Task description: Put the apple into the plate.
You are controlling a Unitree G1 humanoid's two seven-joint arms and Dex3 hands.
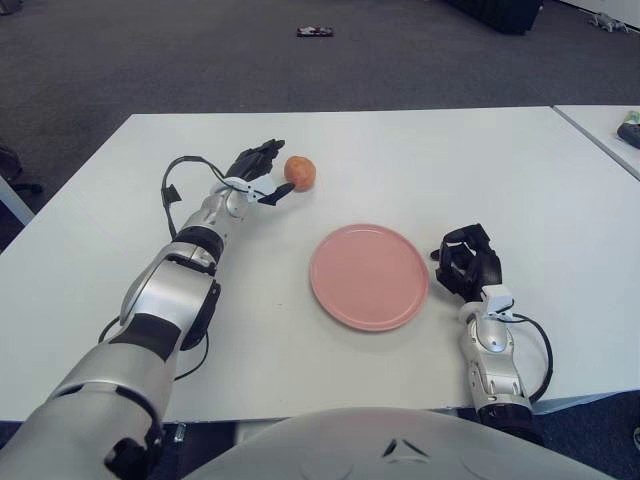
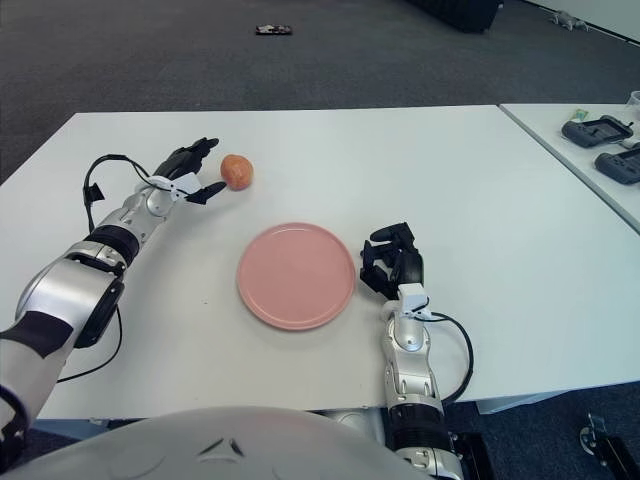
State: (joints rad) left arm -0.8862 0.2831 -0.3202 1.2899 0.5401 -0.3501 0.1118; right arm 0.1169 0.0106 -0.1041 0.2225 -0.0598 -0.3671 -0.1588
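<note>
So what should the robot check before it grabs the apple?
1. Apple in view, on the white table: ok.
2. Left robot hand next to the apple with fingers spread: ok.
3. Fingers actually around the apple: not ok, it is only beside it.
4. Pink plate bare and ready: ok.
5. Right robot hand out of the way, right of the plate: ok.

1. An office or lab room: dark grey carpet [image 1: 200, 60] of the commercial kind covers the floor.
2. Plain white table [image 1: 400, 150], with a second white table [image 2: 570, 100] set just beside it.
3. Handheld controller-like devices [image 2: 610, 150] lie on that second table; a small dark object [image 1: 315, 33] lies on the carpet.
</note>
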